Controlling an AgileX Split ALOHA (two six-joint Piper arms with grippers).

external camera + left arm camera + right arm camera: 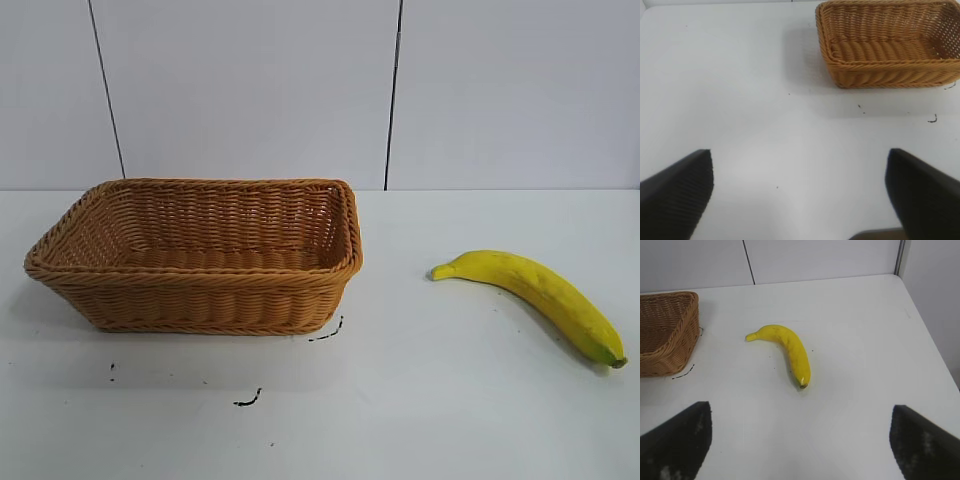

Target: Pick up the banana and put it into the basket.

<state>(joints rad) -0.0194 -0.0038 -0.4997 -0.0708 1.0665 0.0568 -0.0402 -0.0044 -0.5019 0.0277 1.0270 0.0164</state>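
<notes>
The job had not really begun. The banana [535,292] lay flat on the white table [420,420], off to the right side, with nothing touching it. The basket [200,300] sat on the left side of the table, well apart from the banana. Its inside looked bare, with no fruit in it.

The right gripper [800,440] hung above the table, back from the banana. Its two dark fingers [675,440] were spread wide and held nothing. The banana sat out in front of it, about in line with the gap between the fingers, with its stem end pointing toward the basket. The basket's corner [667,335] showed off to one side of that view.

The left gripper [800,195] was also spread wide and held nothing. It hung over a bare part of the table, with the basket farther ahead. It probably would stay out of this job, since the banana was on the other arm's side, but that is only a guess.

Neither arm showed in the outside view, so both were likely pulled back.

So everything was still left to do. The right gripper would need to reach the banana, go down, pinch it, lift it, carry it over to the basket and let go inside.

A few small dark marks [248,400] dotted the table near the basket.
</notes>
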